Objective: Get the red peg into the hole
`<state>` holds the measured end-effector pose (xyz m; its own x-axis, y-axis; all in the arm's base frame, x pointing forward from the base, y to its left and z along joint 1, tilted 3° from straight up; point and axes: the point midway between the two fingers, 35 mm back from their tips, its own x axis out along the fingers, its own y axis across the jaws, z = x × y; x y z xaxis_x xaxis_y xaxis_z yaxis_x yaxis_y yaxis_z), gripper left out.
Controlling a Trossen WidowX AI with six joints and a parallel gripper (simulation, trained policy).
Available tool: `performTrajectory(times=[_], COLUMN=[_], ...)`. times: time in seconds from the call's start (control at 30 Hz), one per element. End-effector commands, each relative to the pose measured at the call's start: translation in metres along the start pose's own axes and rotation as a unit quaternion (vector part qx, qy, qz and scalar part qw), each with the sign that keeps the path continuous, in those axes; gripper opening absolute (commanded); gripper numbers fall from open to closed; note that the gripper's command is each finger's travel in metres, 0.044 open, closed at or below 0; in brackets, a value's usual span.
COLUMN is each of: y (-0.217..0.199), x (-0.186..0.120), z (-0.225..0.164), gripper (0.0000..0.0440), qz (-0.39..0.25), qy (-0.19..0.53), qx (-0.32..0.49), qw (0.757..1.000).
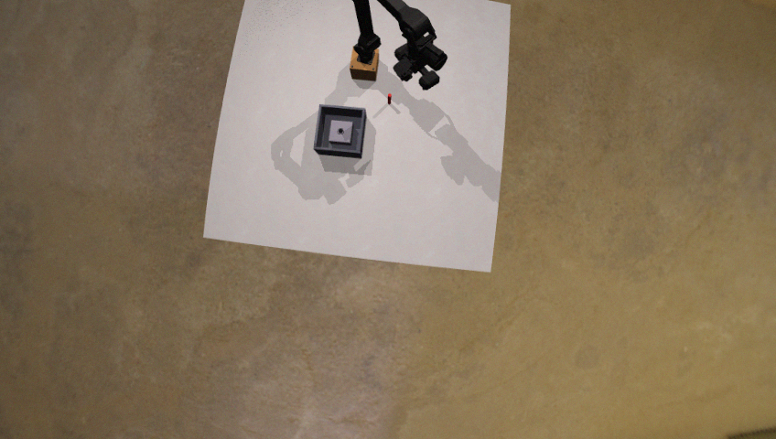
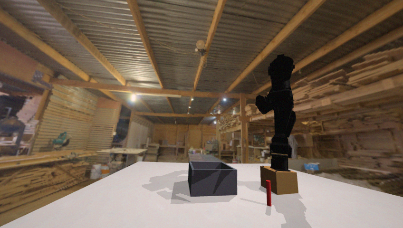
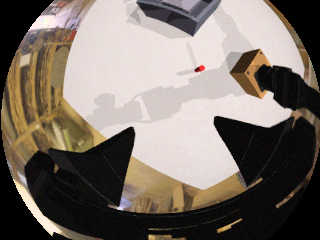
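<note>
The red peg (image 1: pixel 389 99) (image 2: pixel 268 193) (image 3: pixel 200 68) stands upright on the white table, outside the box and a little in front of the arm's base. The open dark grey box (image 1: pixel 339 154) (image 2: pixel 213 182) (image 3: pixel 172 20) stands on the table to one side of the peg. The light plate (image 1: pixel 347 139) lies at its bottom, and its round hole (image 1: pixel 340 131) shows empty. My gripper (image 3: pixel 175 125) is open with nothing between its fingers. It hangs high above the table, away from the peg. In the exterior view its fingers cannot be made out against the dark arm.
The arm's wooden base block (image 1: pixel 363 72) (image 2: pixel 287 183) (image 3: pixel 250 70) stands close behind the peg. The white table (image 1: pixel 436 228) (image 2: pixel 113 203) ends at straight edges, with brown floor around it in the top view. Shadows of the arm cross the table.
</note>
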<state>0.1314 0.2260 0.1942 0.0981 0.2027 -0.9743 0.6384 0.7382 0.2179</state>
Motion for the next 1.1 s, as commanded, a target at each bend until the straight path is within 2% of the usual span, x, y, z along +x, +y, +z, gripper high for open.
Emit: performTrajectory(times=[0.0,0.27,0.5,1.07], y=[-0.02,-0.056,-0.077,-0.099], x=[0.023,0.058,0.087,0.154], z=[0.023,0.048,0.058,0.069], gripper=[0.044,0.044,0.044,0.044], qz=[-0.052,-0.135,-0.18,-0.203], qy=[-0.006,-0.01,-0.009,-0.017], qx=[0.005,0.01,0.005,-0.021], qw=[0.999,0.991,0.984,0.979])
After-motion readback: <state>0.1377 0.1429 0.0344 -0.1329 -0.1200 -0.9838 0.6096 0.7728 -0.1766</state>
